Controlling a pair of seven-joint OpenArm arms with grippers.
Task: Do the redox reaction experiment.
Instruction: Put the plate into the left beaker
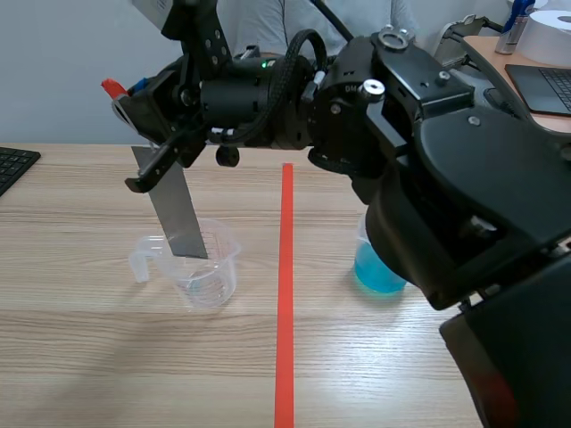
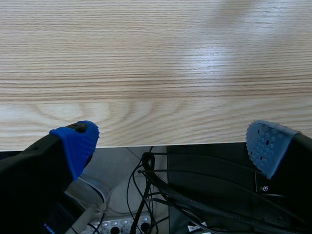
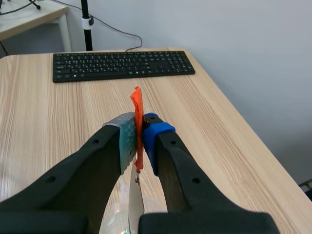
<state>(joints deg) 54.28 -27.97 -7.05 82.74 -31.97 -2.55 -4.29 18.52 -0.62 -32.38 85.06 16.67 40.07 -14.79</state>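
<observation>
A grey metal strip [image 1: 178, 214] hangs upright with its lower end inside a clear empty measuring cup [image 1: 201, 272] left of the red tape line. My right gripper [image 1: 134, 102] reaches across from the right and is shut on the strip's orange-red top. In the right wrist view the orange tab [image 3: 137, 112] is pinched between the pads of that gripper [image 3: 139, 139], and the strip [image 3: 135, 202] drops toward the cup [image 3: 114, 219] below. A cup of blue liquid [image 1: 376, 272] stands right of the line, half hidden by the arm. My left gripper [image 2: 173, 141] is open over the table's front edge.
A black keyboard [image 3: 122, 64] lies ahead of the right gripper, and its corner [image 1: 13, 165] shows at the scene's left edge. Cables [image 2: 161, 195] hang under the table below the left gripper. A person sits behind the table [image 1: 107, 357].
</observation>
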